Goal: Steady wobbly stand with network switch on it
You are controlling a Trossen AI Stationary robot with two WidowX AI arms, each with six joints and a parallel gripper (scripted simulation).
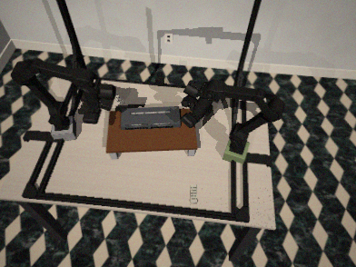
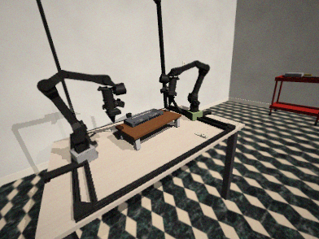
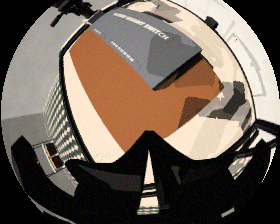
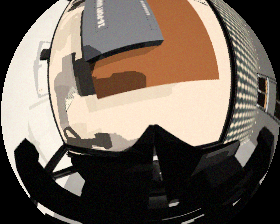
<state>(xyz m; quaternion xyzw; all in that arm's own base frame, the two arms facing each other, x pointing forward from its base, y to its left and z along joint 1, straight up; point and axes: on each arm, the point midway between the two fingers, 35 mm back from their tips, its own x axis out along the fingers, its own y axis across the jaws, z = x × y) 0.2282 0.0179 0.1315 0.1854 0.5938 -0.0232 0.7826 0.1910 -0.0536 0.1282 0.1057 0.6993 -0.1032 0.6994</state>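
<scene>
- I see the brown stand [image 1: 152, 141] [image 2: 150, 128] [image 3: 115, 90] [image 4: 187, 47] on the table [image 1: 136, 177] [image 2: 122, 175], pale legs under its board.
- The network switch [image 1: 150, 119] [image 2: 143, 118] [image 3: 150, 40] [image 4: 120, 27] lies on top, along the wall side.
- My left gripper [image 1: 187, 120] [image 2: 174, 102] [image 3: 148, 134], on the green-based arm, hangs near one end of the stand; its fingers are together, nothing clamped.
- My right gripper [image 1: 91, 117] [image 2: 113, 119] [image 4: 152, 128] hangs near the opposite end, fingers also together and unloaded.
- From here I can't tell whether the stand sits level.
</scene>
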